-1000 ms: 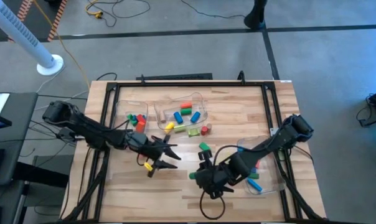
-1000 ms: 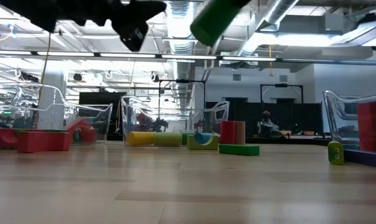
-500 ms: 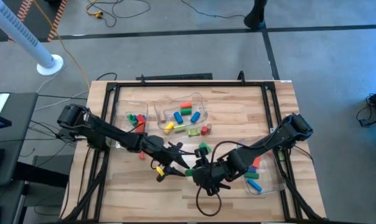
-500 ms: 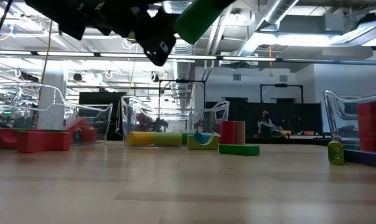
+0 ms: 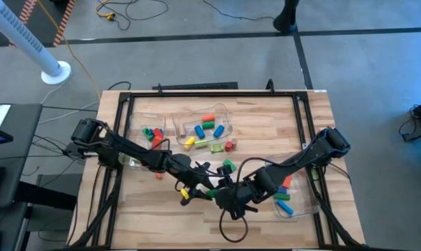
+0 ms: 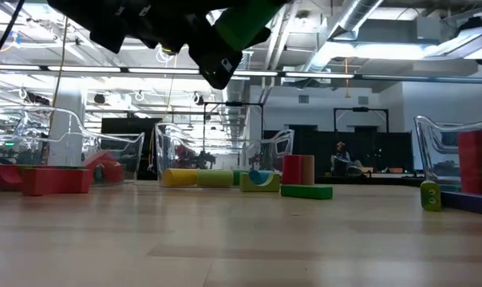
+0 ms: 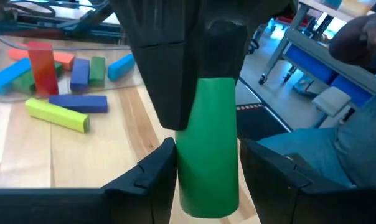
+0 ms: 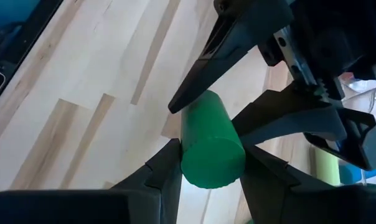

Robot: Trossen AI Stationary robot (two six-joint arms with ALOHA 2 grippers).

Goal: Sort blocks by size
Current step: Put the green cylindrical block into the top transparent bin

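Blocks lie in three clear bins around the two grippers, which meet over the middle of the table. Beyond the left gripper, the left bin holds small red, green and blue pieces, and the middle bin holds orange, blue, green and yellow ones, with a red cylinder just outside it. Behind the right gripper, the right bin holds blue and red bars. A green cylinder hangs in the air between both grippers: the right gripper's fingers pinch one end of it, and the left gripper's fingers stand on either side of its other end; whether they press on it I cannot tell. Both arms reach inward, well above the table, nearly nose to nose. A green block lies on the wood just beyond them.
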